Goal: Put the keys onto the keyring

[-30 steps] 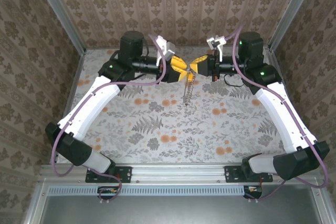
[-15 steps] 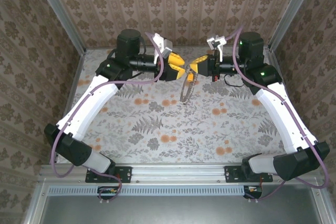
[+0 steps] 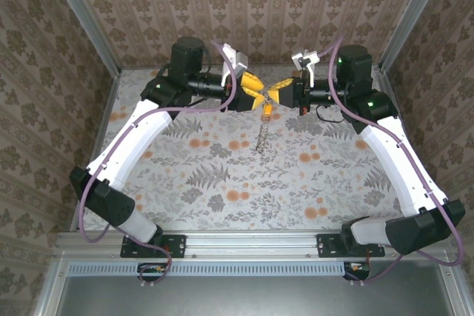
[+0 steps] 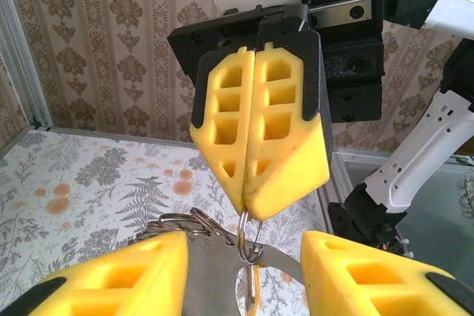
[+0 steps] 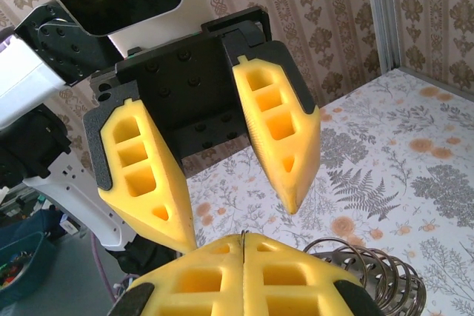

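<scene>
My right gripper (image 5: 242,236) is shut on a small silvery split ring (image 4: 252,238) of the keyring, held above the table. From that ring hang a flat silvery plate (image 4: 200,271), several more rings (image 5: 370,271) and a thin chain (image 3: 261,135). An orange-yellow key (image 4: 255,290) dangles edge-on just under the pinched ring. My left gripper (image 4: 244,242) faces the right one, open, its fingers (image 5: 281,131) standing either side of the ring. The plate lies against its left finger; whether it is gripped is unclear. From above, both grippers (image 3: 261,98) meet tip to tip.
The flower-print table (image 3: 222,175) lies below, with patterned walls behind and metal frame posts (image 3: 89,27) at the corners. Purple cables (image 3: 222,109) loop along both arms. The arm bases stand at the near edge.
The left gripper's fingers have spread wider and its arm has shifted slightly towards the back. The right gripper has stayed shut and still, and the chain still hangs from it.
</scene>
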You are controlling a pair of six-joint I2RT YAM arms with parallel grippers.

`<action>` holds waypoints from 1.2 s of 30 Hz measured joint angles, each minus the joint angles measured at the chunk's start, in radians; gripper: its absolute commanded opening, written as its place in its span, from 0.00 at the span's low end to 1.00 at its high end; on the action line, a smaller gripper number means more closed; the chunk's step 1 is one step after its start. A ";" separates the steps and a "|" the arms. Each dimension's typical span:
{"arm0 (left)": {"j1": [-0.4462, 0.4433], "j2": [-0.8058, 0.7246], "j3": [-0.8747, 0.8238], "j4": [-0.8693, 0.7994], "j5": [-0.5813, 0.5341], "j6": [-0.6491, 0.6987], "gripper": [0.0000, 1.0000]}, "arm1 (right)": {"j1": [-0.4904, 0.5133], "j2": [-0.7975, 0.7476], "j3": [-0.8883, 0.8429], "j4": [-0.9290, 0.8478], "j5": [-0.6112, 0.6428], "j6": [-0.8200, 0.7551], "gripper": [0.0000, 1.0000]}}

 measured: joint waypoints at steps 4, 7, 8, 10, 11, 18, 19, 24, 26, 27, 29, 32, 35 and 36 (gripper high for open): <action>-0.002 0.015 0.016 -0.008 0.010 0.001 0.42 | 0.000 0.000 0.000 0.000 -0.003 0.003 0.00; -0.002 0.026 0.032 -0.019 0.013 0.010 0.38 | 0.000 0.000 0.000 0.000 -0.003 0.003 0.00; -0.003 0.027 0.037 -0.022 0.014 0.011 0.36 | 0.000 0.000 0.000 0.000 -0.003 0.003 0.00; -0.004 0.031 0.044 -0.029 0.016 0.015 0.33 | 0.000 0.000 0.000 0.000 -0.003 0.003 0.00; -0.006 0.032 0.047 -0.033 0.018 0.016 0.32 | 0.000 0.000 0.000 0.000 -0.003 0.003 0.00; -0.016 0.050 0.058 -0.065 0.026 0.031 0.29 | 0.000 0.000 0.000 0.000 -0.003 0.003 0.00; -0.016 0.052 0.058 -0.066 0.027 0.034 0.28 | 0.000 0.000 0.000 0.000 -0.003 0.003 0.00; -0.019 0.056 0.058 -0.067 0.029 0.038 0.20 | 0.000 0.000 0.000 0.000 -0.003 0.003 0.00; -0.023 0.056 0.058 -0.067 0.029 0.038 0.19 | 0.000 0.000 0.000 0.000 -0.003 0.003 0.00; -0.023 0.056 0.058 -0.067 0.031 0.038 0.19 | 0.000 0.000 0.000 0.000 -0.003 0.003 0.00; -0.023 0.056 0.058 -0.066 0.031 0.038 0.22 | 0.000 0.000 0.000 0.000 -0.003 0.003 0.00; -0.023 0.056 0.058 -0.063 0.031 0.037 0.22 | 0.000 0.000 0.000 0.000 -0.003 0.003 0.00; -0.023 0.056 0.058 -0.061 0.029 0.037 0.22 | 0.000 0.000 0.000 0.000 -0.003 0.003 0.00; -0.023 0.056 0.058 -0.061 0.029 0.037 0.22 | 0.000 0.000 0.000 0.000 -0.003 0.003 0.00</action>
